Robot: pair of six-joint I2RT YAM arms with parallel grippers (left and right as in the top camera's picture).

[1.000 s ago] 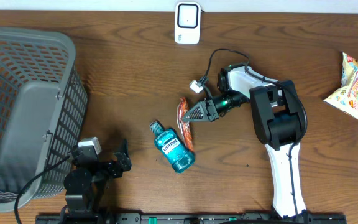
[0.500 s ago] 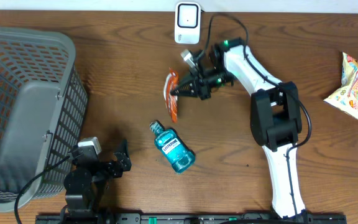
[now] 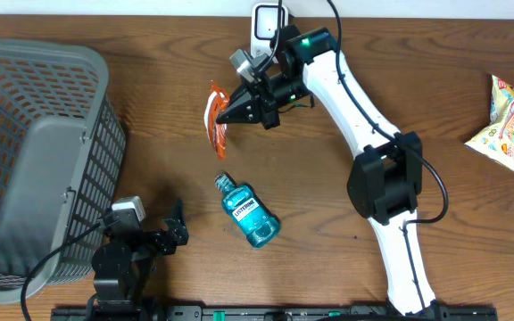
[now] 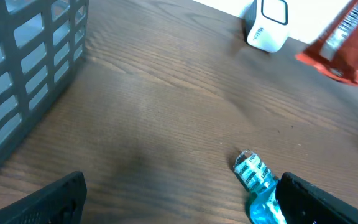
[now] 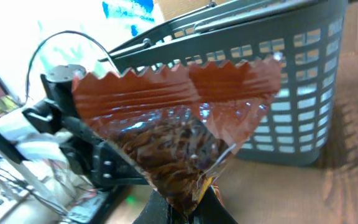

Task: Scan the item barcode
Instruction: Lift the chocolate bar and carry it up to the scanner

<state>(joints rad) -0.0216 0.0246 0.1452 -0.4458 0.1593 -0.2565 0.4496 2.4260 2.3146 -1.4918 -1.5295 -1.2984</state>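
left pincer (image 3: 178,225): spread wide and holding nothing, at the near edge just beside the basket.
bottle (image 3: 250,211): blue mouthwash, lying flat on the surface (image 3: 150,98), cap toward the far left; a little beyond the left pincer and to its right.
basket (image 3: 105,143): grey mesh, filling the left side.
right pincer (image 3: 230,114): at the end of an arm stretched from the near edge toward the far side; pressed together on the packet's edge, tip pointing left.
packet (image 3: 214,119): orange-red with a zigzag end and a clear patch showing brown contents; pinched by the right pincer, beyond the bottle and apart from it, near the scanner but short of it and to its left. The left wrist view catches barcode stripes on it.
scanner (image 3: 269,20): white, at the far edge.
bags (image 3: 504,120): bright snack bags, far right, well apart.
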